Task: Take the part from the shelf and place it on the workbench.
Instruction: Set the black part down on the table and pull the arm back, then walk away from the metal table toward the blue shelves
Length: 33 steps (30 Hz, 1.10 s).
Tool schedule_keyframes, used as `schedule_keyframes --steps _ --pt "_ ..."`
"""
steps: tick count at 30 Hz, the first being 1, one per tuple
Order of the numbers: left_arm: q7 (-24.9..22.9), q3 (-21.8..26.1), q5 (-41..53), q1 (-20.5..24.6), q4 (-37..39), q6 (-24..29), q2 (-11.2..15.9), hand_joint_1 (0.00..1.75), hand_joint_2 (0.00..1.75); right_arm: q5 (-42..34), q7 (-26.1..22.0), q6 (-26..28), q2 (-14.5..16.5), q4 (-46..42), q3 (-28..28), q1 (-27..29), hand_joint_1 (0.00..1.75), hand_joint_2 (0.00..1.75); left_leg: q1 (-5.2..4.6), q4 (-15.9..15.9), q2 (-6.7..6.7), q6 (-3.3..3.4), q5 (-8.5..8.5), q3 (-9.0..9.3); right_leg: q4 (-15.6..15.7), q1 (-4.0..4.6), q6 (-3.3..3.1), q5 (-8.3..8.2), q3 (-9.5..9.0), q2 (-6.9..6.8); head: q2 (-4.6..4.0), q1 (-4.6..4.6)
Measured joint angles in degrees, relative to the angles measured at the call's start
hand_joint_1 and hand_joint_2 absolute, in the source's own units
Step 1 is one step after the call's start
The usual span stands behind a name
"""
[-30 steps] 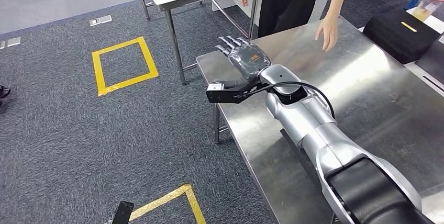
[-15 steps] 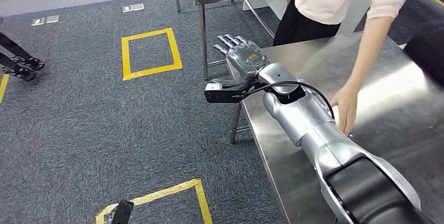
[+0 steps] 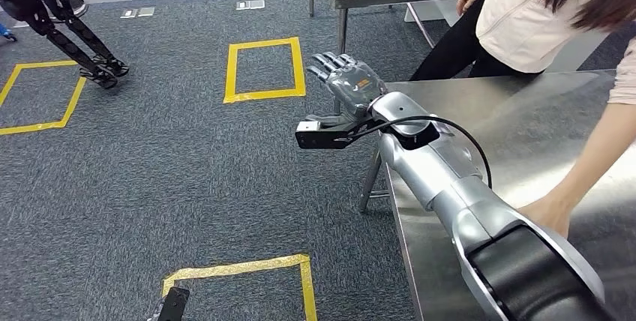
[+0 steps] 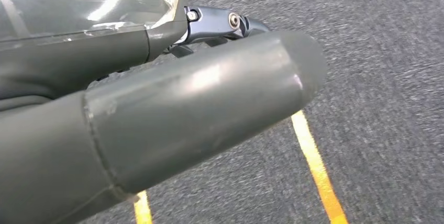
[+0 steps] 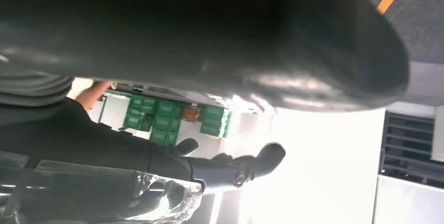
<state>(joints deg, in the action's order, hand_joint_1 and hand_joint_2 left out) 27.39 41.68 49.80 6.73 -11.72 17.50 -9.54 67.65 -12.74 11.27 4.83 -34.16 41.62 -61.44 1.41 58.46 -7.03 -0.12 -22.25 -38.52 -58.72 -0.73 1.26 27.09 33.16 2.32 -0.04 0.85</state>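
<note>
Extending its right hand (image 3: 351, 83) with fingers spread and empty over the floor beside the worktop (image 3: 480, 122) (a person (image 3: 536, 25) leans there), the robot appears finished; the part's whereabouts cannot be told.

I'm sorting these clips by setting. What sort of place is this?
Probably a robotics lab or test workshop: stainless steel workbenches, yellow tape squares marking the grey carpet, and another legged robot standing nearby.

Even indoor light, sheen on workbench (image 3: 480, 122), wrist views blurred, white glare
</note>
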Motion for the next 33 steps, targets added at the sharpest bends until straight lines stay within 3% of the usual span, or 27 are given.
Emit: schedule_keyframes --steps 2,4,6,7,9,11,13,15,17,19,21,22,23,25,27,28,30,31,33 --pt "0.07 0.0 -0.01 -0.18 0.0 0.02 0.07 0.0 0.0 -0.01 -0.01 0.07 0.31 -0.01 0.03 -0.21 0.0 0.0 -0.08 2.24 2.49 -0.41 -1.62 -1.12 0.48 -0.1 -1.32 -0.4 -0.15 -1.14 0.0 0.18" --pt "0.13 -0.01 -0.01 -0.14 0.0 0.03 0.07 0.0 0.0 -0.01 -0.02 0.11 0.49 -0.01 0.04 -0.22 0.0 0.0 -0.2 9.01 5.7 -0.59 -5.32 -4.1 0.64 0.25 -2.32 -0.48 -0.17 -2.38 0.0 0.38" --pt "0.14 -0.01 -0.02 -0.15 0.0 0.03 0.05 0.0 0.0 0.0 -0.03 0.13 0.47 0.01 0.06 0.1 0.0 0.0 -0.12 15.56 6.64 -0.75 -7.86 -6.95 0.64 0.72 -2.66 -0.42 -0.14 -3.85 0.0 0.39" --pt "0.14 -0.01 -0.04 -0.19 0.0 0.04 0.06 0.0 0.0 0.0 -0.03 0.13 0.47 0.02 0.08 0.25 0.0 0.0 -0.12 16.23 6.79 -0.74 -7.76 -7.09 0.63 0.89 -2.75 -0.38 -0.13 -4.56 0.0 0.41" --pt "0.14 0.02 -0.09 -0.24 0.0 0.05 0.12 0.0 0.0 0.0 -0.03 0.15 0.5 0.02 0.1 0.37 0.0 0.0 -0.23 11.01 7.57 -0.44 -5.05 -3.86 0.63 1.12 -2.81 -0.31 -0.18 -5.87 0.0 0.41" --pt "0.15 0.02 -0.1 -0.15 0.0 0.06 0.18 0.0 0.0 0.01 -0.03 0.2 0.49 0.01 0.11 0.31 0.0 0.0 -0.77 3.35 10.07 0.25 -2.82 0.51 0.61 1.53 -2.7 -0.16 -0.22 -6.98 0.0 0.37" --pt "0.16 0.02 -0.1 -0.07 0.0 0.08 0.2 0.0 0.0 0.05 -0.03 0.26 0.51 0.0 0.11 0.32 0.0 0.0 -1.36 0.32 11.15 0.86 -2.41 2.01 0.61 1.92 -2.42 0.0 -0.2 -7.95 0.0 0.28" --pt "0.17 0.02 -0.1 -0.08 0.0 0.11 0.19 0.0 0.0 0.11 -0.02 0.3 0.63 -0.01 0.13 0.35 0.0 0.0 -1.33 -0.03 9.82 1.4 -1.97 1.94 0.58 2.07 -2.07 0.18 -0.15 -8.73 0.0 0.25" --pt "0.25 0.04 -0.16 -0.04 0.0 0.13 0.15 0.0 0.0 0.16 -0.01 0.37 0.66 -0.02 0.13 0.33 0.0 0.0 -0.99 -0.72 8.69 2.09 -1.39 2.14 -1.42 1.86 -1.77 1.49 0.75 -6.84 0.0 0.19" --pt "0.35 0.06 -0.23 0.09 0.0 0.14 0.1 0.0 0.0 0.19 0.02 0.44 0.41 0.04 0.13 0.5 0.0 0.0 -0.8 -1.08 7.41 2.49 -1.04 2.25 -7.91 1.29 -1.82 4.48 3.64 -3.81 0.0 0.15" --pt "0.41 0.07 -0.25 0.11 0.0 0.14 0.06 0.0 0.0 0.24 0.05 0.46 0.18 0.16 0.13 1.0 0.0 0.0 -0.76 -1.04 5.85 2.56 -0.97 2.19 -15.04 0.77 -1.62 6.85 6.94 -2.84 0.0 0.15" --pt "0.43 0.07 -0.26 0.06 0.0 0.14 0.03 0.0 0.0 0.28 0.07 0.47 0.11 0.24 0.13 1.25 0.0 0.0 -0.72 -1.01 5.01 2.53 -0.94 2.19 -16.24 0.51 -1.21 6.9 7.57 -2.71 0.0 0.15" --pt "0.44 0.08 -0.27 0.02 0.0 0.15 0.01 0.0 0.0 0.33 0.09 0.49 0.07 0.29 0.13 1.41 0.0 0.0 -0.63 -0.94 4.18 2.43 -0.93 2.19 -15.07 0.22 -0.59 6.02 7.13 -2.59 0.0 0.15" --pt "0.48 0.11 -0.29 0.0 0.0 0.16 0.02 0.0 0.0 0.45 0.1 0.57 0.02 0.37 0.13 1.49 0.0 0.0 -0.31 -0.7 2.6 1.96 -0.98 2.11 -7.56 -0.64 0.86 2.7 3.9 -1.22 0.0 0.13" --pt "0.51 0.13 -0.33 0.01 0.0 0.21 0.08 0.0 0.0 0.55 0.1 0.71 0.0 0.45 0.14 1.51 0.0 0.0 -0.14 -0.34 1.26 1.05 -0.99 1.65 -1.51 -1.1 1.41 0.38 1.16 0.67 0.0 0.13" --pt "0.52 0.14 -0.35 -0.04 0.0 0.25 0.09 0.0 0.0 0.59 0.09 0.77 0.04 0.49 0.14 1.57 0.0 0.0 -0.07 -0.33 0.69 0.55 -0.87 1.37 -0.47 -1.06 1.28 0.04 0.72 1.16 0.0 0.14" --pt "0.55 0.15 -0.37 -0.34 0.01 0.31 0.11 0.0 0.0 0.66 0.09 0.84 0.25 0.52 0.15 1.61 0.0 0.0 0.18 -0.6 -0.23 -0.26 -0.49 1.01 -0.4 -0.79 0.57 -0.27 0.66 0.11 0.0 0.2" --pt "0.56 0.16 -0.39 -0.52 0.01 0.33 0.1 0.0 0.0 0.67 0.09 0.85 0.44 0.52 0.15 1.58 0.0 0.0 0.2 -0.39 0.31 -0.5 -0.69 0.77 -0.26 -0.79 0.19 -0.43 0.59 -0.4 0.0 0.25" --pt "0.58 0.16 -0.44 -0.63 0.01 0.34 0.12 0.0 0.0 0.68 0.06 0.87 0.81 0.51 0.15 1.46 0.0 0.0 0.05 2.84 3.25 -0.8 -2.73 -0.77 0.05 -0.82 -0.81 -0.68 0.44 -1.48 0.0 0.6"
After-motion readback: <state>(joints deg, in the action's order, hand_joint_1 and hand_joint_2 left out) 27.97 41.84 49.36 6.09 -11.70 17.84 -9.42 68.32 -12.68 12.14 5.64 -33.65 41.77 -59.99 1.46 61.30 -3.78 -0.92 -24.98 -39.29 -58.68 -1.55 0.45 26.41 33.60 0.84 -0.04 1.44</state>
